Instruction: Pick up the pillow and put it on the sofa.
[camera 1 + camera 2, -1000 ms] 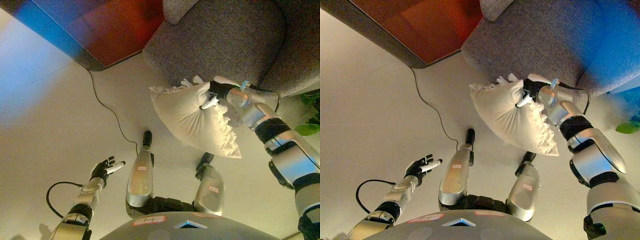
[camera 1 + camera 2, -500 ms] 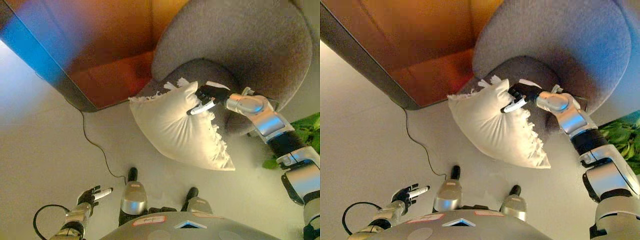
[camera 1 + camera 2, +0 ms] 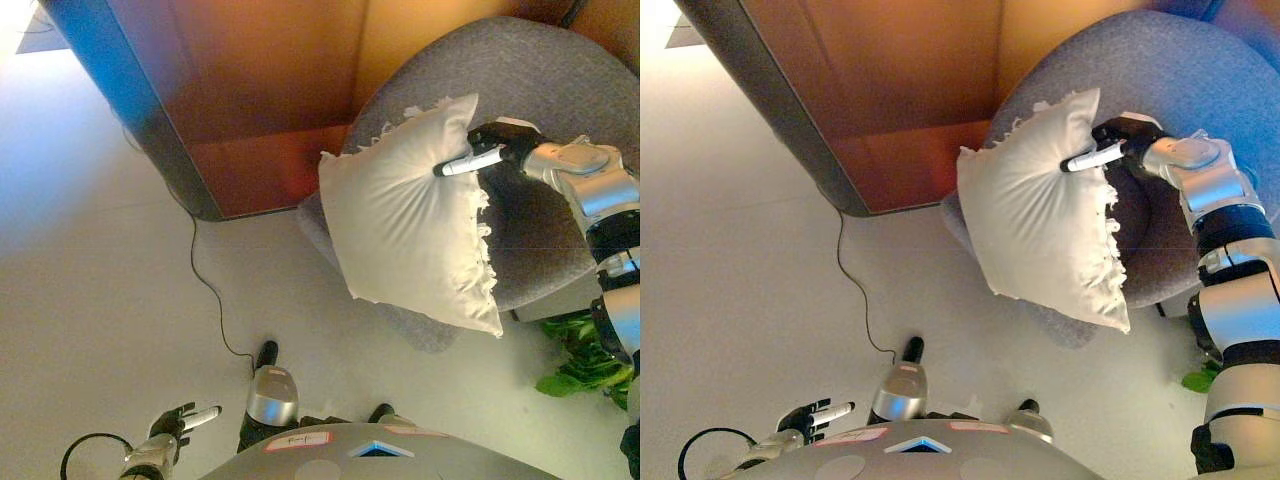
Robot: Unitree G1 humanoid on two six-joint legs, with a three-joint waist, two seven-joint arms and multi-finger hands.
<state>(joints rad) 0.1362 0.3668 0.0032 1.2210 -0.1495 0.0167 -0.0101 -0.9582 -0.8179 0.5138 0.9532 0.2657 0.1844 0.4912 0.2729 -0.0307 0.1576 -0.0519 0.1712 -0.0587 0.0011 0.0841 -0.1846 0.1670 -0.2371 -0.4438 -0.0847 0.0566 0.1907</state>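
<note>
Right robot hand (image 3: 487, 148) grips the cream pillow (image 3: 415, 220) aloft before the grey sofa (image 3: 545, 90); left robot hand (image 3: 180, 420) relaxed

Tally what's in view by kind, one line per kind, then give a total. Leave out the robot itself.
Pillow: 1, white and fringed, pinched by the right hand
Sofa: 1, grey and round-backed
Wooden cabinet: 1
Green plant: 1
Floor cord: 1, thin and dark
Total: 5
</note>
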